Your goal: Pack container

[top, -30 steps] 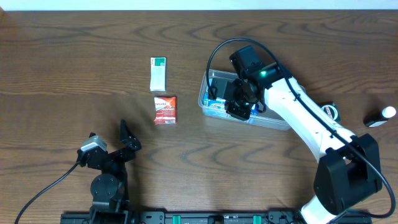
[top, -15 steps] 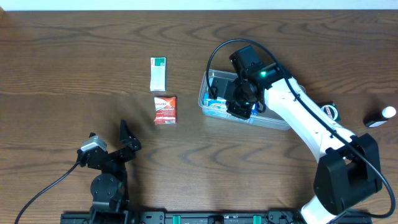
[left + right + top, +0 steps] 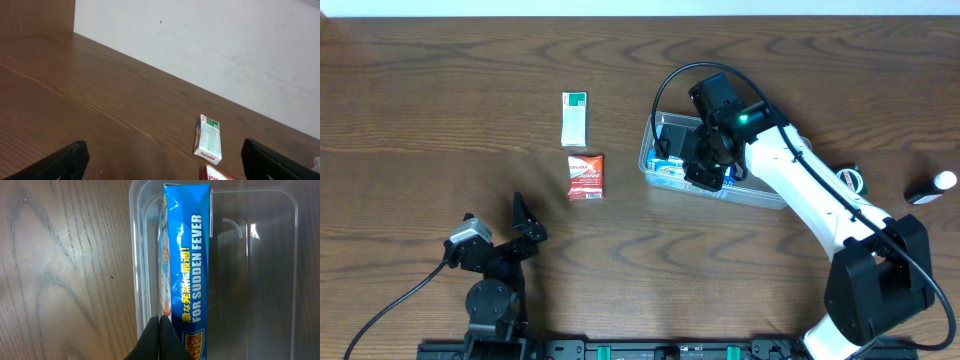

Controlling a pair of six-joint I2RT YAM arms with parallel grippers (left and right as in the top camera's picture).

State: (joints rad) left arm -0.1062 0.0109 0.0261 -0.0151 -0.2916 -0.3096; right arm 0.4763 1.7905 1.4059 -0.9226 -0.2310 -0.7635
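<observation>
"Overhead first," said Ana. "What was biggest?"

"A brown wooden table (image 3: 420, 80)," said Ben. "2 arms stood at its near edge. The right arm (image 3: 820, 210), white and black, reached across to the container (image 3: 760, 192), a clear plastic tub lying right of the middle of the table."

"And the right gripper (image 3: 708, 170)?"

"It hung over the tub's left end. On the right wrist camera its fingertips (image 3: 159, 330) were pressed together with nothing between them, above the tub's wall (image 3: 135, 255) and just beside a blue packet (image 3: 185, 270)."

"Where was that packet?"

"Inside the tub, on its edge along one wall, with 'FOR SUDDEN FEVER' printed down its side. The rest of the tub that this camera showed was bare."

"The left gripper (image 3: 495, 218)?"

"High at the near left, well apart from everything. The left wrist camera showed its fingers (image 3: 67, 159) spread wide and gripping nothing."

"Anything loose on the table?"

"2 small packs left of the tub: a red packet (image 3: 586, 177), and beyond it a white and green box (image 3: 575, 118), near each other but not touching. At the far right lay a small black and white bottle (image 3: 932, 186)."
</observation>
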